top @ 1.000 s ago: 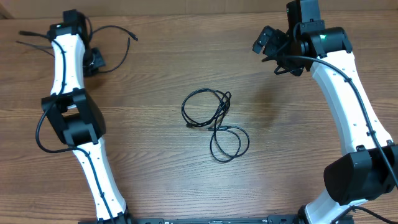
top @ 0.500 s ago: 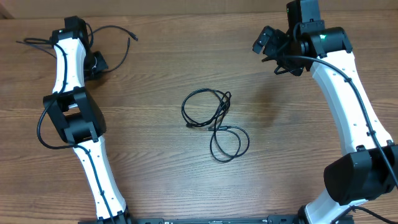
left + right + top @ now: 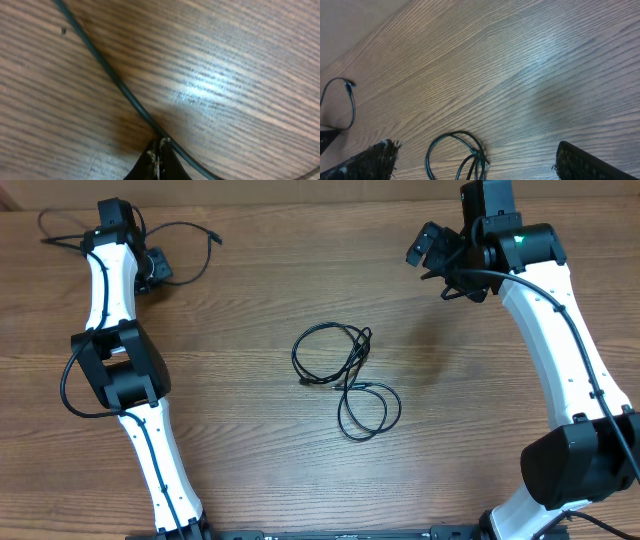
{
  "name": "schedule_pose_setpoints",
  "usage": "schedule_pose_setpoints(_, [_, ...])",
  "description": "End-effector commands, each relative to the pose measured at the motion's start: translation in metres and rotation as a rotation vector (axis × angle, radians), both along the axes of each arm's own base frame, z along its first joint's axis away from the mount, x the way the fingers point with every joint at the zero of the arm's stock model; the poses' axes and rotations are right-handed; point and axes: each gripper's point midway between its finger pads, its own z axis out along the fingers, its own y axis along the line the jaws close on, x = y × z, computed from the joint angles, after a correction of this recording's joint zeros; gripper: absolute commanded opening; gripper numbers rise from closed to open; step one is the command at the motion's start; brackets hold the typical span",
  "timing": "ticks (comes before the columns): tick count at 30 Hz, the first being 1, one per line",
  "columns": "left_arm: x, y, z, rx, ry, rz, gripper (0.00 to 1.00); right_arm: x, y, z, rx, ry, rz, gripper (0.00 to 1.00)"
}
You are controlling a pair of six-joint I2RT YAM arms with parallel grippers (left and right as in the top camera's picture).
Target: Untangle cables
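A tangle of thin black cables [image 3: 346,376] lies in two joined loops at the table's middle. Its upper loop shows low in the right wrist view [image 3: 454,134]. One separate cable [image 3: 190,228] lies loose at the far left, its plug end pointing right. My left gripper [image 3: 157,270] is down on the wood there, shut on this cable. In the left wrist view the pads [image 3: 159,152] meet with the strand [image 3: 107,75] pinched at their tip. My right gripper [image 3: 446,270] hangs open at the far right, nothing between its fingers [image 3: 570,155].
Wooden table [image 3: 260,270] with a pale wall strip along the back edge. The separate cable's free end [image 3: 350,97] curls at the left of the right wrist view. Both white arms rise from the near edge, left and right.
My left gripper has shifted toward the back edge, dragging the separate cable with it; the strand's left end moved back. The right arm and the tangle have not moved.
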Motion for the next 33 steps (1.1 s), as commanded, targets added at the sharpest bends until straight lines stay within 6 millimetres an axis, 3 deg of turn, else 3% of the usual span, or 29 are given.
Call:
schedule_pose_setpoints(1, [-0.009,-0.007,-0.047,-0.047,0.073,-0.029,0.04,-0.002,-0.004,0.022,-0.004,-0.056,-0.003,1.0])
schedule_pose_setpoints(3, [0.001,-0.004,-0.01,-0.03,0.013,-0.029,0.04,-0.001,-0.004,0.022,-0.003,-0.056,-0.003,1.0])
schedule_pose_setpoints(6, [0.007,-0.004,0.068,-0.017,-0.078,-0.002,0.04,-0.002,-0.004,0.022,-0.004,-0.056,-0.003,1.0])
schedule_pose_setpoints(9, [-0.001,-0.018,0.161,-0.078,-0.207,0.052,0.08,-0.002,-0.004,0.022,-0.003,-0.056,-0.003,1.0])
schedule_pose_setpoints(10, [-0.003,-0.026,0.181,-0.115,-0.241,0.04,0.23,-0.001,-0.004,0.022,-0.003,-0.056,-0.003,1.0])
schedule_pose_setpoints(11, [-0.007,-0.044,0.21,-0.19,-0.294,-0.006,0.78,-0.001,-0.004,0.022,-0.004,-0.057,-0.003,1.0])
schedule_pose_setpoints(12, [-0.011,-0.06,0.233,-0.259,-0.336,-0.051,1.0,-0.001,-0.004,0.022,-0.004,-0.057,-0.003,1.0])
schedule_pose_setpoints(15, [-0.029,-0.101,0.271,-0.421,-0.377,-0.151,0.99,-0.001,-0.004,0.022,-0.003,-0.056,-0.003,1.0])
schedule_pose_setpoints(18, [-0.048,-0.125,0.272,-0.508,-0.311,-0.182,1.0,-0.001,-0.004,0.022,-0.003,-0.056,-0.003,1.0])
schedule_pose_setpoints(21, [-0.077,-0.155,0.249,-0.518,-0.151,-0.271,1.0,-0.001,-0.004,0.022,-0.003,-0.056,-0.003,1.0])
schedule_pose_setpoints(23, [-0.087,-0.17,0.237,-0.487,-0.093,-0.355,1.0,-0.002,-0.004,0.022,-0.004,-0.056,-0.003,1.0])
schedule_pose_setpoints(28, [-0.096,-0.174,0.207,-0.288,0.037,-0.376,1.0,-0.001,-0.004,0.022,-0.004,-0.057,-0.003,1.0])
schedule_pose_setpoints(33, [-0.105,-0.206,0.191,-0.271,0.108,-0.438,0.99,-0.001,-0.003,0.022,-0.003,-0.056,-0.003,1.0])
